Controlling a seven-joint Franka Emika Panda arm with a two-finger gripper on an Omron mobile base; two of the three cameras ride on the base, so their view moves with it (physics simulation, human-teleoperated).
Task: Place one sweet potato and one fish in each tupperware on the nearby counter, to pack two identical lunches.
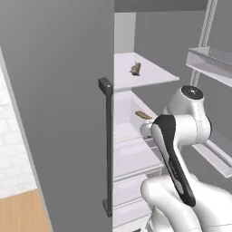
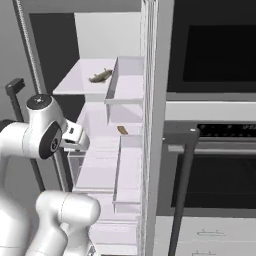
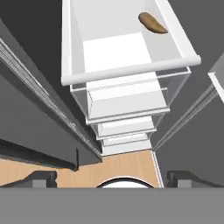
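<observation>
A brown sweet potato (image 1: 143,115) (image 2: 122,130) lies in a white fridge bin (image 3: 131,72), at its far right corner in the hand view (image 3: 152,23). One shelf higher, a grey-brown fish (image 1: 135,68) (image 2: 100,76) rests on the white shelf (image 1: 154,74). My gripper (image 3: 113,178) is open, its dark fingertips (image 3: 43,177) spread wide with nothing between them. It hangs in front of the bin and looks down over it, apart from the sweet potato. The tupperware and the counter are out of view.
The grey fridge door (image 1: 59,113) with its dark vertical handle (image 1: 108,145) stands open on the left. Door shelves (image 1: 210,63) hang to the right of the arm. Clear drawers (image 3: 127,105) stack below the bin. A black oven (image 2: 215,50) adjoins the fridge.
</observation>
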